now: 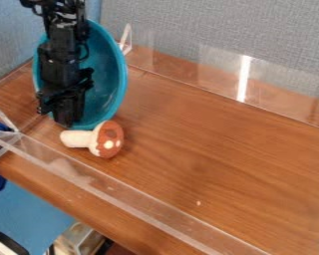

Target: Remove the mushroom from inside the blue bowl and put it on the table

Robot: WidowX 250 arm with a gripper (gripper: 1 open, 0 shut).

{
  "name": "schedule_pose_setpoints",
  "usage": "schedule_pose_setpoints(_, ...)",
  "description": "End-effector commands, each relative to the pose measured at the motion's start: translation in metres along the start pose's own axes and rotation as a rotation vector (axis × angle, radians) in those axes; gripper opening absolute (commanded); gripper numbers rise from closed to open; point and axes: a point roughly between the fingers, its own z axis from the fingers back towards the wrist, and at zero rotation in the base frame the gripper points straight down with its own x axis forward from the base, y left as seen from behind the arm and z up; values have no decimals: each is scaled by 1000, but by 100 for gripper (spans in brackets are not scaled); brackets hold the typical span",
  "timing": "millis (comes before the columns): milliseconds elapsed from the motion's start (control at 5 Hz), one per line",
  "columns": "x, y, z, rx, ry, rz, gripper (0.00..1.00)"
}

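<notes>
The blue bowl (111, 72) stands tipped up on its edge at the back left of the table (222, 139), its opening facing right. My gripper (63, 108) points down in front of the bowl's lower left rim, with its fingers drawn close together on that rim. The mushroom (99, 138) lies on its side on the table just in front of the gripper and apart from it, outside the bowl, with its orange-brown cap to the right and its cream stem to the left.
Low clear acrylic walls run along the front edge (149, 204) and the back right (245, 72). A grey wall stands behind the bowl. Bare wood spreads to the right of the mushroom.
</notes>
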Motion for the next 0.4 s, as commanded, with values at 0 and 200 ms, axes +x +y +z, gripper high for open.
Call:
schedule_pose_setpoints(0, 6, 1, 22, -39, -11, 46, 0)
schedule_pose_setpoints(200, 11, -2, 17, -41, -8, 36, 0)
